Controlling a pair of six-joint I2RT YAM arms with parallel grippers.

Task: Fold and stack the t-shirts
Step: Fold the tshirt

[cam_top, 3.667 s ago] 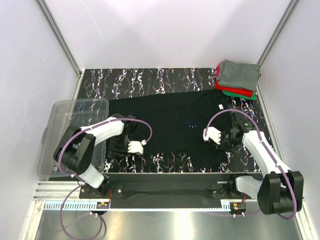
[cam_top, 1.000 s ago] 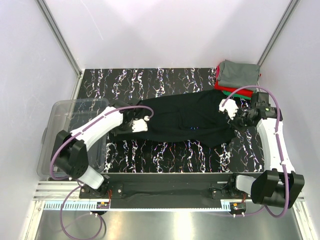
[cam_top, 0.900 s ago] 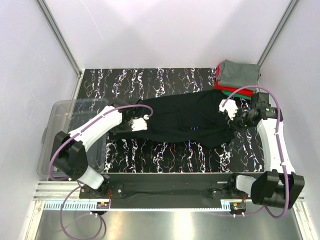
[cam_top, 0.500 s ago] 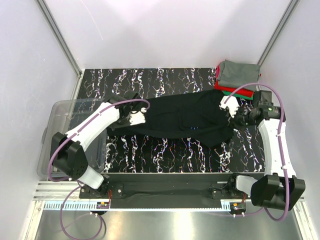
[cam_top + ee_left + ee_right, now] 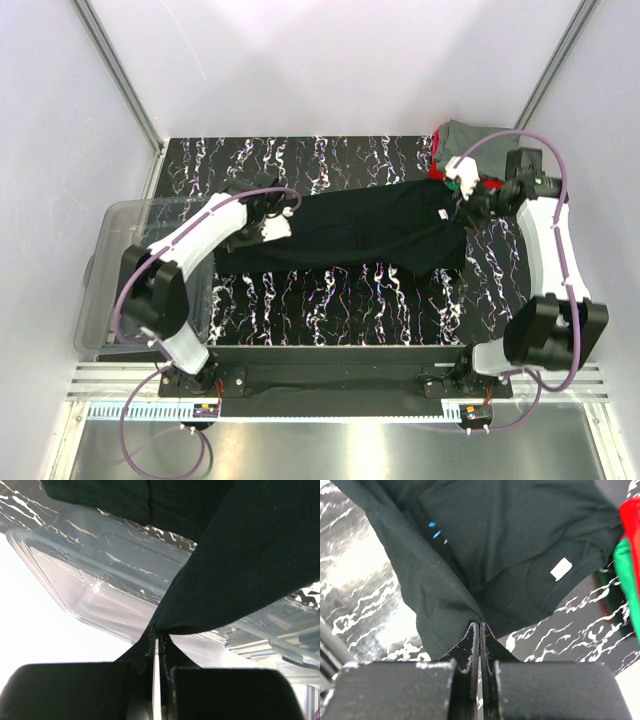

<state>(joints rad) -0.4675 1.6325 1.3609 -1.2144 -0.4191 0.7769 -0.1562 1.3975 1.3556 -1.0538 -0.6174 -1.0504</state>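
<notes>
The black t-shirt lies folded over into a long band across the dark marbled table, with its white neck tag near the right end. My left gripper is shut on the cloth at the band's left end; in the left wrist view the black t-shirt hangs from the left gripper. My right gripper is shut on the right end. The right wrist view shows the black t-shirt, its small blue logo and the right gripper. A stack of folded t-shirts, grey over red and green, sits at the back right corner.
A clear plastic bin stands at the table's left edge, right beside my left arm; it fills the background of the left wrist view. White walls with metal posts close in the table on three sides.
Both grippers have carried the shirt's near edge away from me and over the far half, narrowing it to a band. The right gripper has come close to the stack.
</notes>
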